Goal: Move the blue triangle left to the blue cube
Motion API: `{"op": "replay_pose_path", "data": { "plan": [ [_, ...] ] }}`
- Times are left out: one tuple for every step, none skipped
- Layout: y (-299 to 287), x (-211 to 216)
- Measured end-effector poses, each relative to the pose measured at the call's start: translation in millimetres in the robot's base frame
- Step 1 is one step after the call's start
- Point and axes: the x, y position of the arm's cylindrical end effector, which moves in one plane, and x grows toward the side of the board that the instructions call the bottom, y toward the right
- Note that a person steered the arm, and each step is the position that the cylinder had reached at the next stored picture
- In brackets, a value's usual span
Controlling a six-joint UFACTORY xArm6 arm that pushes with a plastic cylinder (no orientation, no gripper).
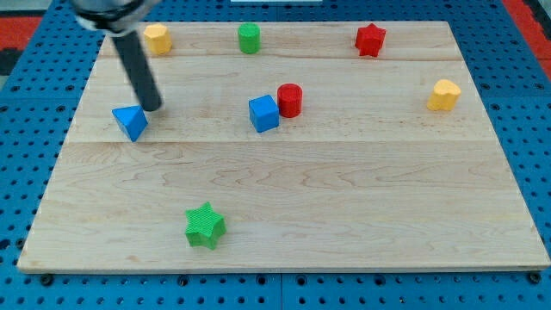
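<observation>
The blue triangle (pixel 130 121) lies on the wooden board (pixel 284 215) at the view's left. The blue cube (pixel 263 113) sits near the middle, well to the right of the triangle, with a red cylinder (pixel 289 100) touching its right side. My tip (pixel 153 107) is just above and right of the blue triangle, close to its upper right edge. The dark rod slants up to the view's top left.
A yellow block (pixel 157 39), a green cylinder (pixel 249 38) and a red star (pixel 369 40) stand along the top edge. A yellow heart (pixel 444 95) is at the right. A green star (pixel 205 226) is near the bottom left.
</observation>
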Motion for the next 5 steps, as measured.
{"op": "replay_pose_path", "data": {
  "plan": [
    [45.2, 31.9],
    [10.8, 42.2],
    [-22.4, 39.4],
    [-29.0, 34.3],
    [-29.0, 25.6]
  ]
}}
